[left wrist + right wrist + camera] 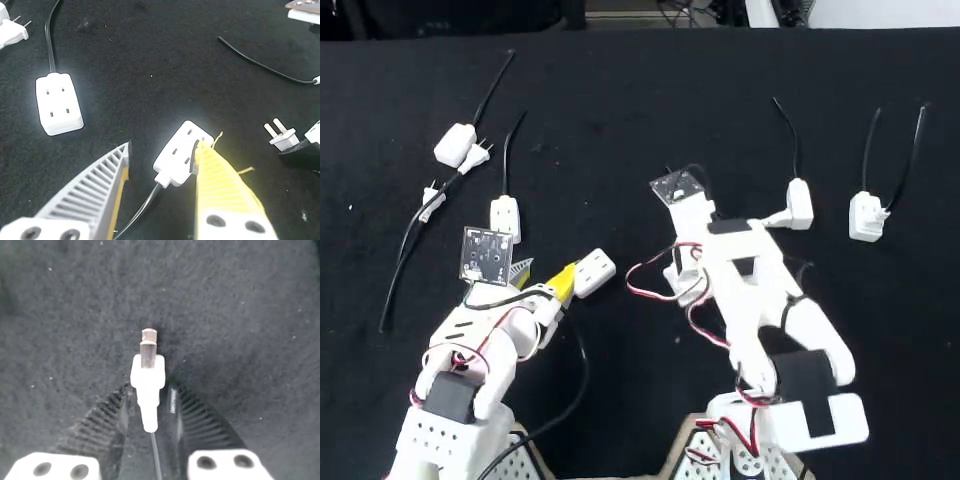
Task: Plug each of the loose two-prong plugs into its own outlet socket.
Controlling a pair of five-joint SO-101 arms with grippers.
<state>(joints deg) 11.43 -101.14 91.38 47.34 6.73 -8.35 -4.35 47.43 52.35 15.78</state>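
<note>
The left end effector (162, 147) is partly open, one grey ribbed finger and one yellow one low over the black cloth-covered table (620, 100). Between them lies a white block-shaped outlet socket (180, 159), slotted face up and resting against the inner edge of the yellow finger (220, 185). It is clear of the grey finger (100, 185). From the high view, this socket (594, 272) sits near the middle of the table. Its long axis is on a diagonal, with the free end pointing away from the left arm and its black cord running back beneath that arm.

The right end effector (148, 389) is closing on a small white two-prong plug (147, 375), with a black ribbed finger on each side of the body. The plug's long axis runs in line with the fingers. Its metal prongs stick straight out past the fingertips and its thin cord trails back between them. From the left arm's camera, the same plug (281, 136) is just beside the socket but apart from it, with bare cloth between them.

Farther off on the left arm's side lies a second white outlet socket (505, 217), face up, its cord heading to the far edge. Beyond it is a loose white plug (457, 145), lying flat with its prongs pointing toward the table's middle.
</note>
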